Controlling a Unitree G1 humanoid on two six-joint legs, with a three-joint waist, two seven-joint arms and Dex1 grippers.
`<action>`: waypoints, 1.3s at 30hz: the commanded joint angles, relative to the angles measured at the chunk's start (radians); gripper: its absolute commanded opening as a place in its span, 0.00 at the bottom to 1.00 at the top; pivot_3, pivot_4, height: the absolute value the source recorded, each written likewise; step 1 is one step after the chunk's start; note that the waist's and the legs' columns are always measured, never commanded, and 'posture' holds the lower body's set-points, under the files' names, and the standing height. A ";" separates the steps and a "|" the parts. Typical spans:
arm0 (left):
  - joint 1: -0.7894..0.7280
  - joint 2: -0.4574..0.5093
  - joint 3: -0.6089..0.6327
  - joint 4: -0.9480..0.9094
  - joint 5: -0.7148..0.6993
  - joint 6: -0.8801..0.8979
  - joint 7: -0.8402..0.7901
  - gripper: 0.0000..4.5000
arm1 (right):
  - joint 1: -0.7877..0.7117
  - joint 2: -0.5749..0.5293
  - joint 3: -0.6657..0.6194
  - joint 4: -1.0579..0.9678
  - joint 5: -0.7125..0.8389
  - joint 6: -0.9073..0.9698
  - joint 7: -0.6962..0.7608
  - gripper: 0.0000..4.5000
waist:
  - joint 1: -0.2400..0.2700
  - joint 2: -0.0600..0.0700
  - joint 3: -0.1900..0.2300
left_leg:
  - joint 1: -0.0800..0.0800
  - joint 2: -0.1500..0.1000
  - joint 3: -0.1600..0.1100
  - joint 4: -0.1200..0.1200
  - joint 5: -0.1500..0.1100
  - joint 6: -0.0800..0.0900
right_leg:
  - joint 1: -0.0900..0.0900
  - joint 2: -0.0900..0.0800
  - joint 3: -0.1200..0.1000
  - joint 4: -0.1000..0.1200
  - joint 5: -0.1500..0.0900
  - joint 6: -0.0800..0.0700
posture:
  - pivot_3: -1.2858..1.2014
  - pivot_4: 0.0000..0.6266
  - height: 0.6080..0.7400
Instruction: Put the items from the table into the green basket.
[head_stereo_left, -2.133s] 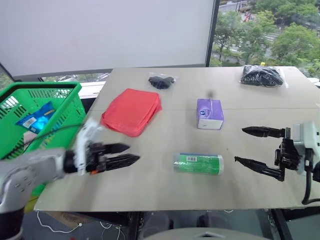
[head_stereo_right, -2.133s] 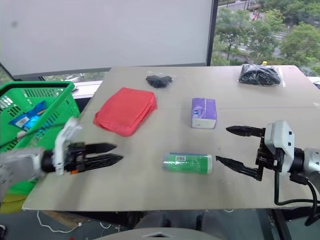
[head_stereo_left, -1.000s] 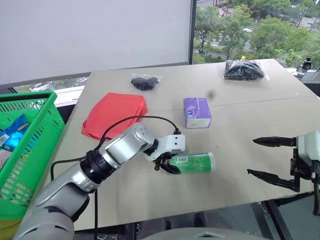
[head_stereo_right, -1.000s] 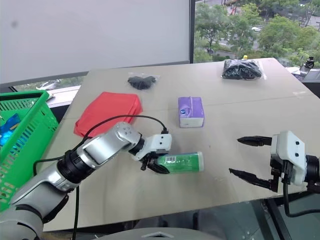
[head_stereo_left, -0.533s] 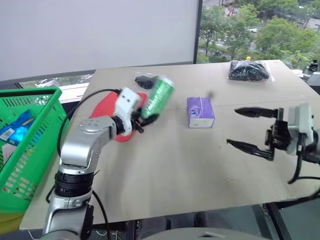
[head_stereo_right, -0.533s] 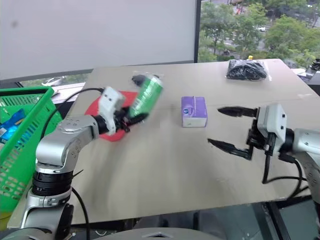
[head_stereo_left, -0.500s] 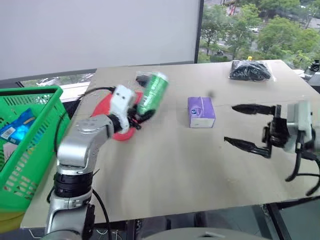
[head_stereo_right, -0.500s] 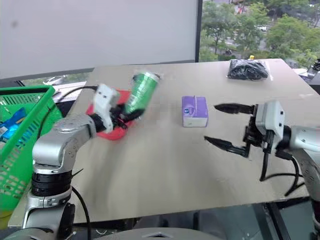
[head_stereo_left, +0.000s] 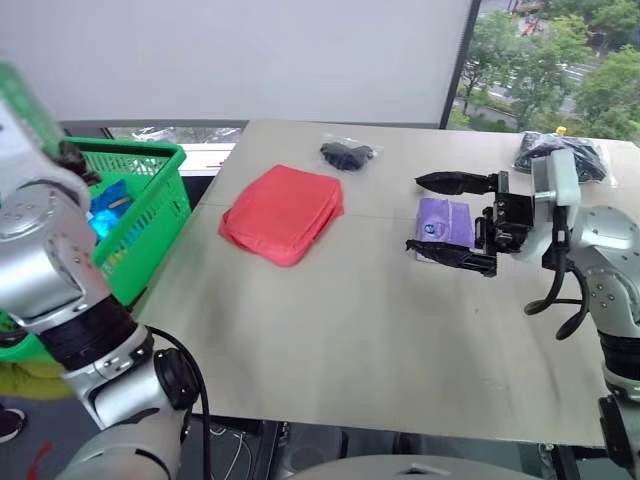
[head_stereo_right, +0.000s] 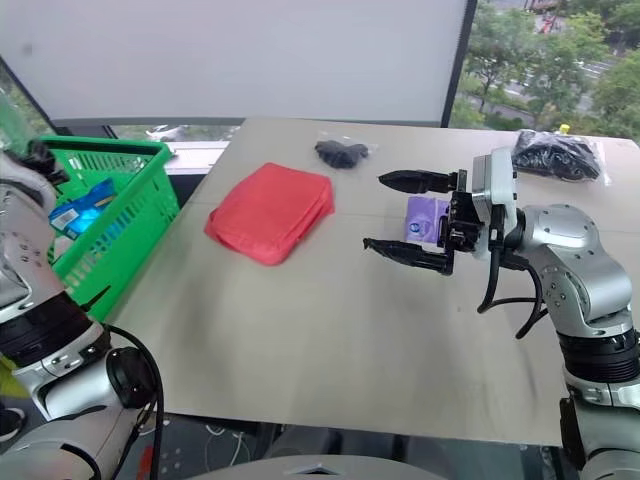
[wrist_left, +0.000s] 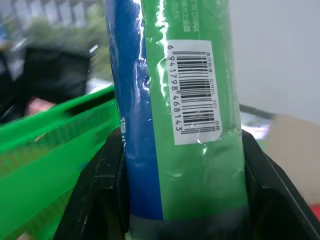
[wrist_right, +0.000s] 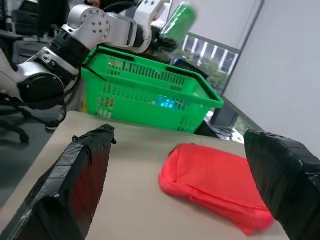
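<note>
Beige table (head_stereo_left: 330, 340) bears red pouch (head_stereo_left: 283, 212), purple box (head_stereo_left: 443, 222), two bags (head_stereo_left: 347, 154)

Even daylight is admitted through the tall window at the far right, where the trees outside are rendered bright and slightly washed out. The plain beige-tan table top (head_stereo_left: 330, 300) is lit flatly, and only soft, faint shadows are cast beside the flat red fabric pouch (head_stereo_left: 283, 212). In the left wrist view, small glare streaks are seen on the glossy wrap of the green cylindrical can (wrist_left: 192, 105), while the bright green plastic basket (wrist_left: 45, 150) behind it is blurred. Heavy blur is shown at the left edge of the head views.
</note>
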 joint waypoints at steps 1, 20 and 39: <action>-0.062 0.008 0.086 0.088 -0.036 -0.015 0.040 0.42 | -0.038 0.008 -0.011 -0.021 0.022 -0.005 0.002 1.00 | 0.013 -0.002 -0.001 | 0.000 0.000 -0.002 0.000 0.001 -0.001 | 0.000 0.000 -0.001 0.000 0.000 0.000 | 0.62 0.00 1.00; -0.028 -0.128 -0.379 -0.070 -0.427 0.135 -0.385 0.99 | 0.150 -0.076 -0.135 -0.103 0.012 0.011 -0.088 1.00 | 0.019 -0.005 -0.006 | -0.006 0.000 -0.006 0.004 0.002 -0.004 | -0.001 0.000 -0.006 0.000 0.001 -0.002 | 0.59 0.00 1.00; -0.490 -0.504 -0.754 1.146 -0.257 -0.263 -0.510 0.99 | 0.613 -0.182 -0.413 -0.294 -0.075 0.073 -0.266 1.00 | -0.185 0.008 -0.006 | 0.007 0.000 -0.002 0.009 0.000 0.001 | 0.018 0.005 -0.002 -0.003 0.001 -0.002 | 0.48 0.00 1.00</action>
